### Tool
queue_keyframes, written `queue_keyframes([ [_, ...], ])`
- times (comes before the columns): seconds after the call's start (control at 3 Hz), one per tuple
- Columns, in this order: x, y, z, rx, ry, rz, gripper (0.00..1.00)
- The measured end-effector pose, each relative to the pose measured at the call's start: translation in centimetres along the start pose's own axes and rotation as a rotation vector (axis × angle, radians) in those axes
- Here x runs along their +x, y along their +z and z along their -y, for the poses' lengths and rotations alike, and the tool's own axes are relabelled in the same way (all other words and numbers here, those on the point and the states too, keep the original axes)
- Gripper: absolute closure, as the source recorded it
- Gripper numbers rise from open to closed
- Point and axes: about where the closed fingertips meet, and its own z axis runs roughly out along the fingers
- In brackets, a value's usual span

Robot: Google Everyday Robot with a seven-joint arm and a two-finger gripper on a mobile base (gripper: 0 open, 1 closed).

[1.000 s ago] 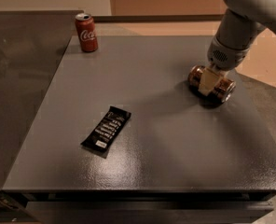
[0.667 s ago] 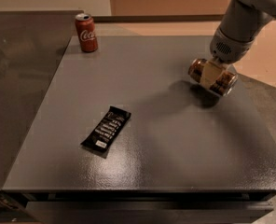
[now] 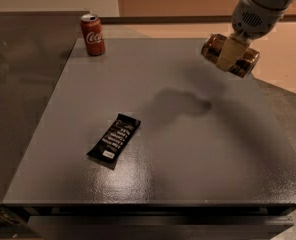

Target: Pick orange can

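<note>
The orange can [image 3: 243,63], dark orange-brown with shiny ends, hangs on its side in the air at the upper right, well above the grey table [image 3: 188,149]. My gripper [image 3: 230,54] comes down from the top right and is shut on the can around its middle. The tan fingers [image 3: 228,51] cover the can's centre. The can's shadow lies on the table below and to the left of it.
A red Coca-Cola can [image 3: 92,34] stands upright at the table's far left corner. A black snack wrapper [image 3: 114,140] lies flat left of the table's centre. A dark counter [image 3: 18,84] runs along the left side.
My gripper has lifted the orange can off the table, up and slightly to the right. The red can and the wrapper have not moved.
</note>
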Motion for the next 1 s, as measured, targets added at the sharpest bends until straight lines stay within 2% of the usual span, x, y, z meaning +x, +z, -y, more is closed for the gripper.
queue_keyframes([
  [0.67,-2.3,-4.6,-0.4,0.032,-0.12,0.072,1.0],
  [1.0,-2.6,-4.5,-0.3,0.037,-0.122,0.079,1.0],
])
